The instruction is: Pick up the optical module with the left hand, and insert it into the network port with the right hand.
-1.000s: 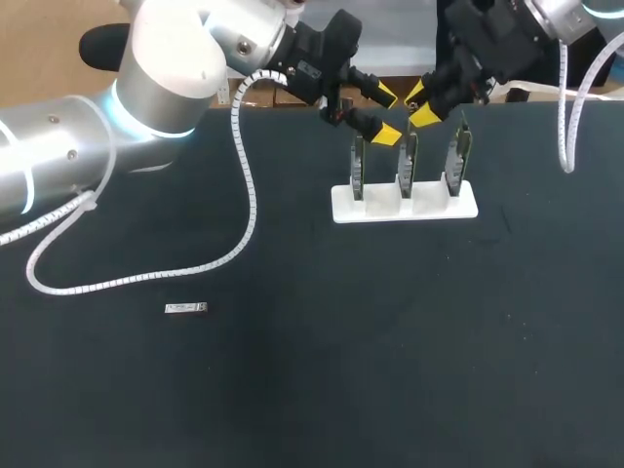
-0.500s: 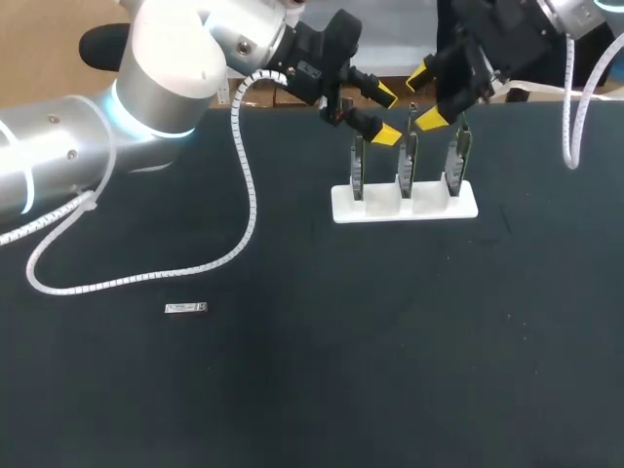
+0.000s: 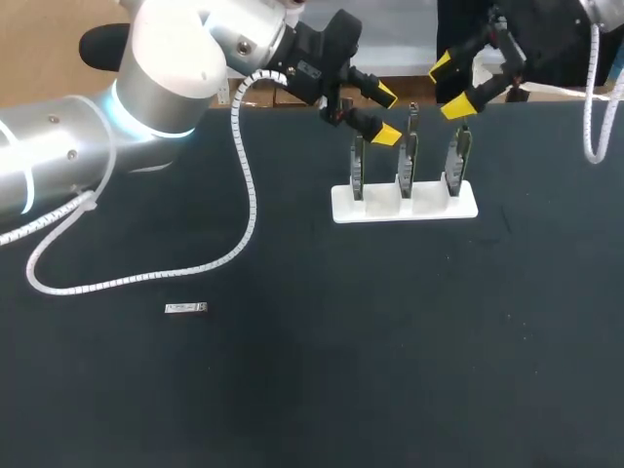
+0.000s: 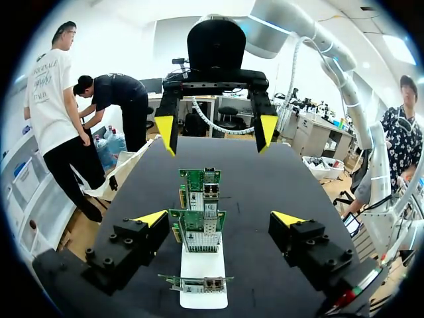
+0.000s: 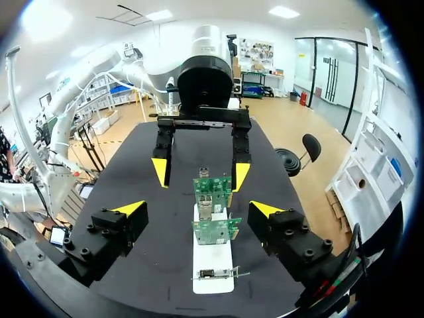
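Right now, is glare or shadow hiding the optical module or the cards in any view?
Head view: no glare; the optical module reads as a pale bar on the dark table, the cards stand edge-on and dim. Left wrist view: cards evenly lit, faces clear, table edges bowed. Right wrist view: the same; neither shows the module.

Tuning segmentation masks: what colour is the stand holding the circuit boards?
White; the stand shows best in the head view.

Robotics lab bench: black table, network cards upright in white stand, left arm and right arm over it.
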{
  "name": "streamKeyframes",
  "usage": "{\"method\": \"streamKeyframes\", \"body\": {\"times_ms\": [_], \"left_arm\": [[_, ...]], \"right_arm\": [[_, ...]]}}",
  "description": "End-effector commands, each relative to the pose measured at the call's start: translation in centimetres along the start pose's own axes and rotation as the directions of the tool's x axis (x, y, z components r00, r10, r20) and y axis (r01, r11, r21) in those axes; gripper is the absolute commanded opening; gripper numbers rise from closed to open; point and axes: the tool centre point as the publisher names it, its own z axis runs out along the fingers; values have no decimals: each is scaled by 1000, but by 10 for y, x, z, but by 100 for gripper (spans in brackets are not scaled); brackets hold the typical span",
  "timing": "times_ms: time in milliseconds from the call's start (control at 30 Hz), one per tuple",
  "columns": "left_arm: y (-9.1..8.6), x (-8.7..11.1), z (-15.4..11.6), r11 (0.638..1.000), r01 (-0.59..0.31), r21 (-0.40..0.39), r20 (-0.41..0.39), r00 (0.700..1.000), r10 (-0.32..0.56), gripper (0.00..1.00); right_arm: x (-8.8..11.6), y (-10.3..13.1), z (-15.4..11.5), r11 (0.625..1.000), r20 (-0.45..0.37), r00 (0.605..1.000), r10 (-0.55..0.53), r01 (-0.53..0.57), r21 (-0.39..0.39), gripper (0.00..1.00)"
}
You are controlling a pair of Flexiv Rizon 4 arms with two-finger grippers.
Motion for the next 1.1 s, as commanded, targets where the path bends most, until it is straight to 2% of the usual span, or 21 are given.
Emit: {"method": "streamKeyframes", "body": {"times_ms": [33, 67, 100, 433, 767, 1100], "left_arm": [[2, -1, 1, 1000, 2, 4, -5, 1000, -2, 100], [2, -1, 1, 1000, 2, 4, -5, 1000, -2, 100], [2, -1, 1, 1000, 2, 4, -5, 1000, -2, 100], [2, -1, 1, 1000, 2, 4, -5, 1000, -2, 100], [2, -1, 1, 1000, 2, 4, -5, 1000, -2, 100], [2, -1, 1, 1000, 2, 4, -5, 1000, -2, 100]], "right_arm": [[-1, -2, -5, 1000, 4, 1000, -10, 10, -9, 100], [-1, -1, -5, 1000, 6, 1000, -15, 15, -9, 46], [-2, -1, -5, 1000, 13, 1000, -25, 25, -6, 0], [-10, -3, 1, 999, 21, 999, -39, 39, 5, 0], [-23, -6, 19, 998, 33, 998, -59, 59, 9, 0], [-18, -9, 32, 999, 23, 999, -43, 43, 0, 0]]}}
